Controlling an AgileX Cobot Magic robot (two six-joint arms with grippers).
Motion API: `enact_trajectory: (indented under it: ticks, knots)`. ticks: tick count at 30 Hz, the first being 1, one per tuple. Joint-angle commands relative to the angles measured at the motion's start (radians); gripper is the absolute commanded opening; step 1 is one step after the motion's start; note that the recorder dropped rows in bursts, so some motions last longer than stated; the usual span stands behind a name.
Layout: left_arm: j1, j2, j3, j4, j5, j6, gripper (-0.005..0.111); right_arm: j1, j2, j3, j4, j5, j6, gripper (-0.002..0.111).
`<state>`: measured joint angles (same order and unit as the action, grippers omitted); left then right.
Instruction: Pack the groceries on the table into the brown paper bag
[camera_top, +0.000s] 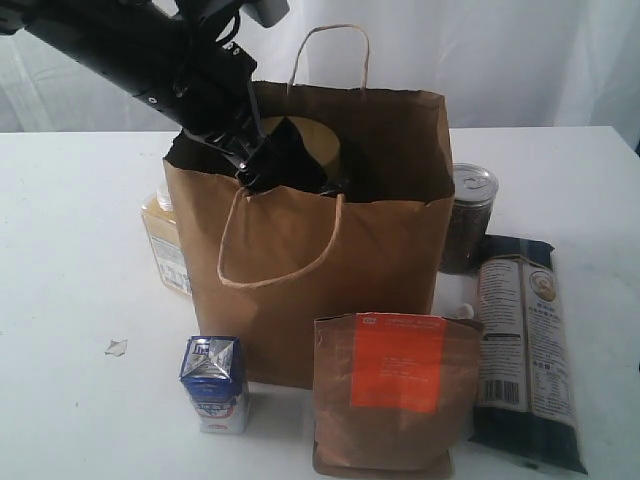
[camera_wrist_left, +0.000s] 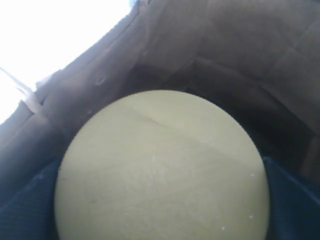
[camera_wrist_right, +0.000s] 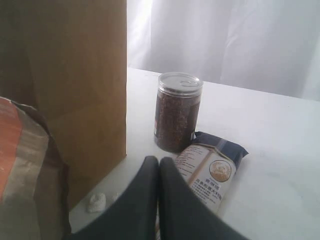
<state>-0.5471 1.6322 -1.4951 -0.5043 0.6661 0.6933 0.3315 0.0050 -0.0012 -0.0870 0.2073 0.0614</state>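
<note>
The brown paper bag (camera_top: 320, 260) stands open mid-table. My left gripper (camera_top: 290, 170) reaches into its mouth, jaws wide on the clear jar, whose tan lid (camera_top: 305, 135) sits near the rim. In the left wrist view the lid (camera_wrist_left: 160, 165) fills the frame, with dark fingers (camera_wrist_left: 295, 205) on both sides. On the table (camera_top: 70, 300) stand the yellow-grain bottle (camera_top: 165, 240), the carton (camera_top: 215, 385), the pouch (camera_top: 395, 400) and the tin (camera_top: 468, 220); the noodle packet (camera_top: 525, 350) lies flat. My right gripper (camera_wrist_right: 159, 162) is shut and empty above the packet (camera_wrist_right: 210, 170), near the tin (camera_wrist_right: 177, 112).
A small paper scrap (camera_top: 116, 347) lies left of the carton. White crumbs (camera_wrist_right: 95, 201) sit by the bag's corner (camera_wrist_right: 75, 75). A white curtain (camera_top: 500, 50) hangs behind the table. The pouch (camera_wrist_right: 25, 175) leans close to the bag's front.
</note>
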Motion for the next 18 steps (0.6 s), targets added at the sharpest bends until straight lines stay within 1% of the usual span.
enact_trajectory:
  ticks: [1,6,10,13,16,18]
  knots:
    - [0.000,-0.023,-0.001,-0.031,-0.007,-0.008,0.105,-0.004,-0.005,0.001,-0.005,-0.006,0.003,0.000]
    - [0.000,-0.023,-0.001,-0.034,-0.018,-0.018,0.105,-0.004,-0.005,0.001,-0.005,-0.006,0.003,0.000]
    - [0.000,-0.023,-0.001,-0.058,-0.001,-0.070,0.106,-0.004,-0.005,0.001,-0.005,-0.006,0.003,0.000]
    - [0.000,-0.018,-0.001,-0.063,-0.002,-0.058,0.106,-0.004,-0.005,0.001,-0.005,-0.006,0.003,0.000]
    - [0.000,-0.018,-0.001,-0.066,0.024,-0.103,0.106,-0.004,-0.005,0.001,-0.005,-0.006,0.003,0.000]
    - [0.000,-0.019,-0.001,-0.066,0.052,-0.102,0.105,-0.004,-0.005,0.001,-0.005,-0.006,0.003,0.000]
